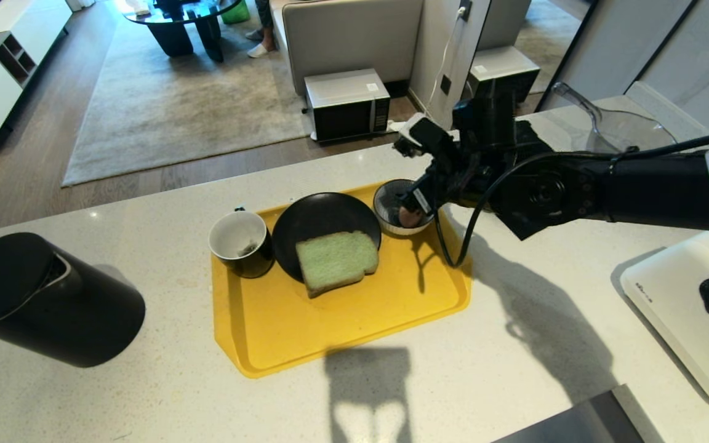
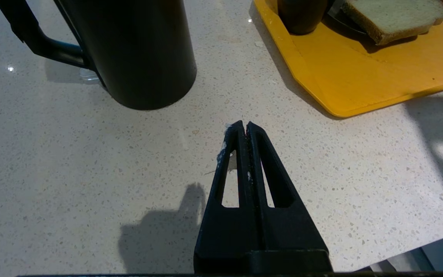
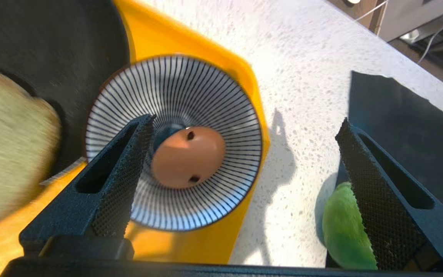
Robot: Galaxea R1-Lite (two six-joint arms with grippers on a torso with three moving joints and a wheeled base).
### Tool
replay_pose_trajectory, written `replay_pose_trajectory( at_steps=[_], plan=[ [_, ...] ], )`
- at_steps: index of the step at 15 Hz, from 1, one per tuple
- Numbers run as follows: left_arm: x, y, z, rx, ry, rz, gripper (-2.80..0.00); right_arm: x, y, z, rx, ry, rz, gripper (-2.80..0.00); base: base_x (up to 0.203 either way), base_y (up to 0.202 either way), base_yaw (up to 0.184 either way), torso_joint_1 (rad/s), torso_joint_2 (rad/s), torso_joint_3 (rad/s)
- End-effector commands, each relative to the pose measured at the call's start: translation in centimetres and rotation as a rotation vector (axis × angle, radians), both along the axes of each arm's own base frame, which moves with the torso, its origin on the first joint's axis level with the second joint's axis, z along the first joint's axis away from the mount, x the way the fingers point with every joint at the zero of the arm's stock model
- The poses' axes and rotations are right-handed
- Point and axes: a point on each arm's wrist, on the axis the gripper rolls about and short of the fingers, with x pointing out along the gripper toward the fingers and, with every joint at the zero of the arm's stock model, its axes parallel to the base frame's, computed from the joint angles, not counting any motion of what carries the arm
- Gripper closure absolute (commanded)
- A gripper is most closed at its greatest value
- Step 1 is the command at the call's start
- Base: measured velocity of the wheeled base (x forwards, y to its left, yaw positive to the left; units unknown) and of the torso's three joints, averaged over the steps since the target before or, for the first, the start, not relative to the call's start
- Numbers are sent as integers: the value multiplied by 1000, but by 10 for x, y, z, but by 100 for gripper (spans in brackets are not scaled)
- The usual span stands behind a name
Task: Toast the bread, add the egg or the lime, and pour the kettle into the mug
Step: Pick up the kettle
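The right arm (image 1: 607, 191) was stretched in from the right edge of the head view, level across the bench (image 1: 145, 394), its wrist bent down over the upper right corner of the yellow tray (image 1: 342, 326). The right tool (image 3: 240, 154) was held released, its two fingers spread wide apart above the striped bowl (image 3: 214, 96). The egg (image 3: 188, 157) lay in the middle of that bowl, gripped by nothing, one finger (image 3: 125, 173) seen just beside it. The lime (image 3: 344, 227) lay on the bench off the tray, partly hidden by the other finger.

The bread (image 1: 336, 259) rested on the black plate (image 1: 317, 215) at the centre of the head view, its lower edge overhanging the rim. The mug (image 1: 240, 243) stood just left of the plate on the tray. The kettle (image 1: 40, 301) stood at the left of the frame, well apart from the tray.

The left tool (image 2: 244, 127) was kept clenched on nothing, low above bare bench near the kettle.
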Motion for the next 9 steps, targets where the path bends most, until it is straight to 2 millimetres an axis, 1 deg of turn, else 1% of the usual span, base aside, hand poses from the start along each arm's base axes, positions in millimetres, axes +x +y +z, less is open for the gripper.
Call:
replay_pose_trajectory(
  at_steps=[1, 4, 6, 7, 9],
  plan=[
    [1, 0, -5, -1, 15, 0, 0, -27, -12, 37, 115, -43, -11, -280, 0, 0, 0, 0, 0, 0],
    [1, 0, -5, -1, 15, 0, 0, -65, -33, 80, 296, -76, -31, -280, 0, 0, 0, 0, 0, 0],
    [1, 0, -5, -1, 15, 0, 0, -94, -51, 96, 379, -78, -43, -280, 0, 0, 0, 0, 0, 0],
    [1, 0, -5, -1, 15, 0, 0, -108, -62, 98, 407, -70, -57, 0, 0, 0, 0, 0, 0, 0],
    [1, 0, -5, -1, 15, 0, 0, -143, -89, 106, 447, -83, -77, 0, 0, 0, 0, 0, 0, 0]
  ],
)
